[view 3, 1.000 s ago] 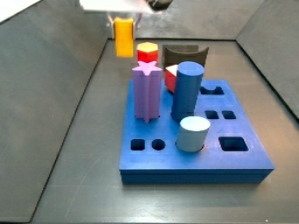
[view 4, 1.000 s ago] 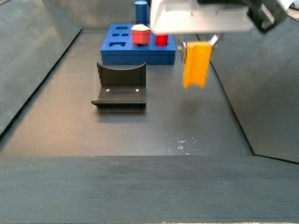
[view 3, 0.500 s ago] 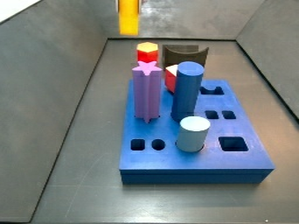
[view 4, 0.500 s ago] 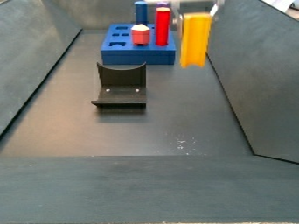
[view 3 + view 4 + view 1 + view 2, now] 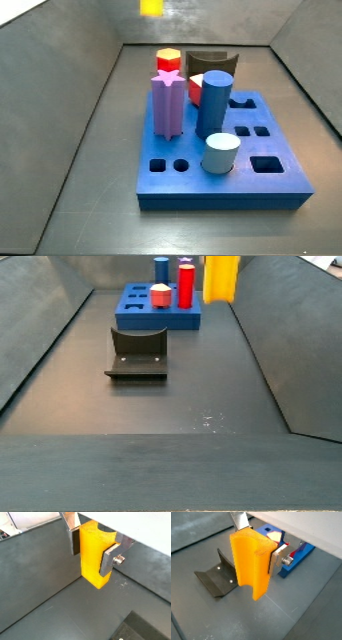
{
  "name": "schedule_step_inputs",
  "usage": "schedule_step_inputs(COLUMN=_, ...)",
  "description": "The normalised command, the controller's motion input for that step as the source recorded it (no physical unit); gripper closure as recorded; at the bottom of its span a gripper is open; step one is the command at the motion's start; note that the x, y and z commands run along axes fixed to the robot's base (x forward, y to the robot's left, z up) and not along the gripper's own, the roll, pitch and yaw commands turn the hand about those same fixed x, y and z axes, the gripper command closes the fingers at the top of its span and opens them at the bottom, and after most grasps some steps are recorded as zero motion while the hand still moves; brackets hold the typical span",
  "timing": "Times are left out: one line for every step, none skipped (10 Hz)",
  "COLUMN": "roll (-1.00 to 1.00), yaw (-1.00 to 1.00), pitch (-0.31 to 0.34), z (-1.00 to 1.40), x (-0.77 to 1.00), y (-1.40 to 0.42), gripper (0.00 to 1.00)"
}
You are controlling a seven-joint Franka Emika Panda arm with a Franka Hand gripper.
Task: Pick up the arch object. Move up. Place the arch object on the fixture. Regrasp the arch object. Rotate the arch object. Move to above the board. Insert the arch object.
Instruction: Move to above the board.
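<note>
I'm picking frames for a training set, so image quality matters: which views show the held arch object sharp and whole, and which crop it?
Both wrist views are sharp: arch object fully lit, gripper shut on it. Both side views crop it at the upper edge; fixture and board are clear, without glare.

Tool [image 5: 256, 551] high above the floor [image 5: 160, 406], arch object [image 5: 250, 562] clamped upright between its fingers [image 5: 279, 558], only the lower end showing in one side view, most of it in the other. Fixture [image 5: 136, 353] down on the floor, well below. Board [image 5: 151, 314] just behind the fixture, pegs [image 5: 214, 102] standing in it.
</note>
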Motion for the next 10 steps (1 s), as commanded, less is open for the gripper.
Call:
schedule_step_inputs(roll=-0.06, yaw=0.03, pitch=0.078, z=1.0, x=0.09, y=-0.02, gripper=1.0)
schedule_step_inputs(roll=-0.06, yaw=0.03, pitch=0.078, z=0.92, x=0.07, y=-0.02, gripper=1.0)
schedule_step_inputs(roll=-0.06, yaw=0.03, pitch=0.075, z=0.76, x=0.05, y=-0.02, gripper=1.0)
schedule_step_inputs(roll=-0.07, yaw=0.02, pitch=0.072, z=0.54, x=0.03, y=-0.02, gripper=1.0)
schedule_step_inputs(roll=-0.07, yaw=0.02, pitch=0.071, z=0.44, x=0.02, y=-0.02, gripper=1.0)
schedule_step_inputs(roll=-0.07, yaw=0.02, pitch=0.068, z=0.23, x=0.02, y=-0.01, gripper=1.0)
schedule_step_inputs(roll=0.02, yaw=-0.3, pitch=-0.036, z=0.15, x=0.11, y=-1.0, gripper=1.0)
schedule_step_inputs(roll=0.06, yaw=-0.27, pitch=-0.036, z=0.14, x=0.11, y=-1.0, gripper=1.0)
schedule_step_inputs(roll=0.07, yaw=-0.19, pitch=-0.024, z=0.14, x=0.11, y=-1.0, gripper=1.0)
schedule_step_inputs(roll=0.02, yaw=-0.08, pitch=0.004, z=0.15, x=0.11, y=-1.0, gripper=1.0)
